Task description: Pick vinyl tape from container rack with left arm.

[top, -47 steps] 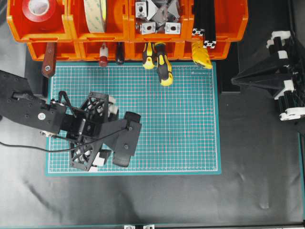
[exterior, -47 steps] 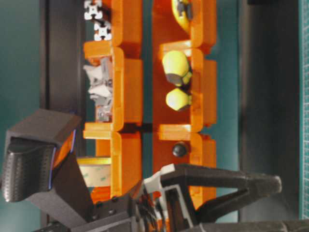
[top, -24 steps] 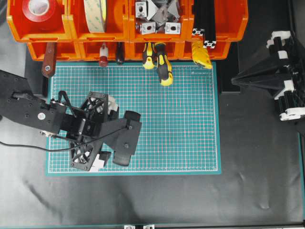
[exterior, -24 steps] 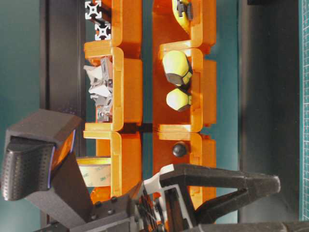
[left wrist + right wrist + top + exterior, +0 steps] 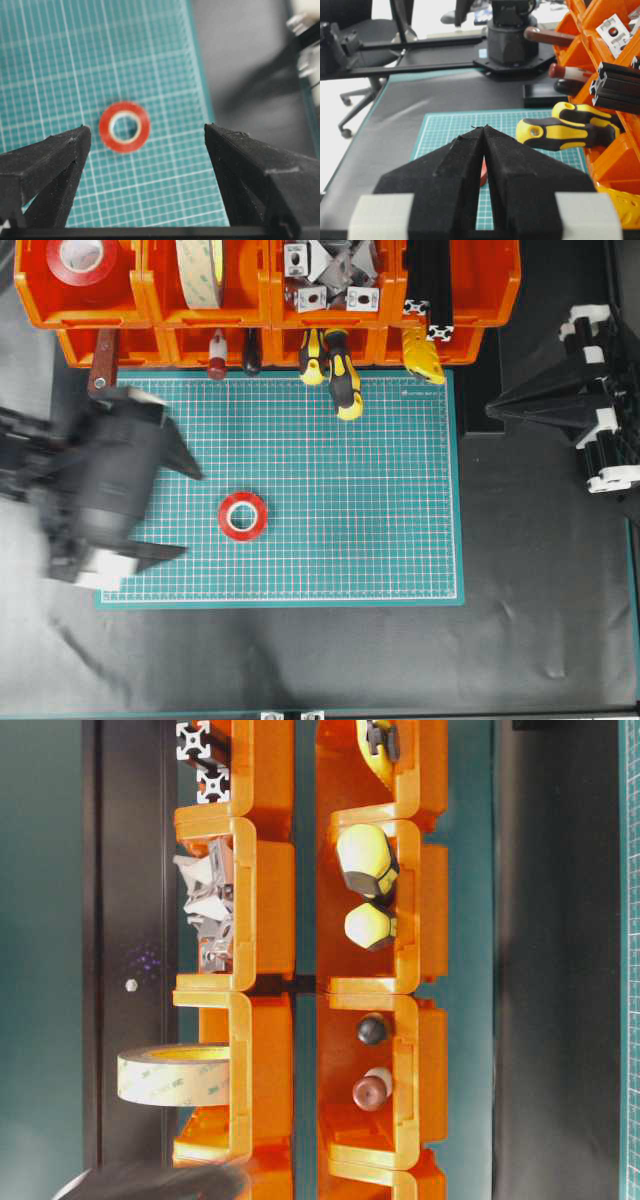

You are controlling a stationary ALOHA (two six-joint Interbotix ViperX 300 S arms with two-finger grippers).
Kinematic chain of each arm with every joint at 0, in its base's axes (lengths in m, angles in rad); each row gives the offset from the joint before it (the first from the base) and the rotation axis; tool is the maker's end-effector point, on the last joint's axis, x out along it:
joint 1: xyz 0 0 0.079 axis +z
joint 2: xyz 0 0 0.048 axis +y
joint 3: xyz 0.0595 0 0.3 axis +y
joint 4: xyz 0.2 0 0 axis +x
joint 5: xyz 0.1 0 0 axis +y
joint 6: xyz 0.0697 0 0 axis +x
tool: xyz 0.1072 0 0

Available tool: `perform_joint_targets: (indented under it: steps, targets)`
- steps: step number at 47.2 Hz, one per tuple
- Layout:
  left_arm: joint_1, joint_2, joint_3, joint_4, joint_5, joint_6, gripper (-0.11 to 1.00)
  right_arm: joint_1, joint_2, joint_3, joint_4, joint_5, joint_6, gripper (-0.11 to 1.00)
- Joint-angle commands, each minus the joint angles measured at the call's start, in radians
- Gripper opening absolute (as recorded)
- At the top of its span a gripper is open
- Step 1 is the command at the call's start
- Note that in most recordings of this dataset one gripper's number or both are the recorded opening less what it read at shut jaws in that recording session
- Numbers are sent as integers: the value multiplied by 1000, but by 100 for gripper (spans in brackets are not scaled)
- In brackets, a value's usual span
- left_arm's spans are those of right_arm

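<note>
The black counter (image 5: 350, 660) carries a green grid mat (image 5: 360, 500) in its middle. Along the far edge stands the orange container rack (image 5: 265, 300), two tiers of bins and wider than the mat.

The left arm (image 5: 60, 475) sits blurred over the mat's left edge. Its gripper (image 5: 178, 510) is spread wide and holds nothing; in the wrist view both black fingers (image 5: 45, 170) stand well apart, one on each side of the tape and clear of it. The right gripper (image 5: 500, 405) rests at the right of the counter, off the mat, its two fingers pressed together and empty.

A large cream tape roll (image 5: 200, 270) stands on edge in the second far bin from the left, beside a bin of grey metal brackets (image 5: 330, 275). A bigger red roll (image 5: 82, 260) lies in the leftmost far bin. Yellow-and-black screwdrivers (image 5: 335, 365) poke out of the near tier onto the mat's far edge.

The vinyl tape (image 5: 243, 515), a small red ring with a white core, lies flat on the mat, left of centre, just right of the left gripper and well clear of the rack.
</note>
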Motion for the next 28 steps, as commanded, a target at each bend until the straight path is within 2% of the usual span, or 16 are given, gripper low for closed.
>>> perform_joint_targets:
  steps: [1, 15, 28]
  targets:
    - [-3, -95, 28, 2, -38, -9, 88, 3, 5, -18, 2, -23, 3, 1]
    - [28, -354, 189, 0, -167, -17, 86, 3, 5, -20, 2, -31, 5, 1]
    - [21, -664, 414, 2, -431, -48, 85, 3, 3, -20, 2, -31, 5, 1]
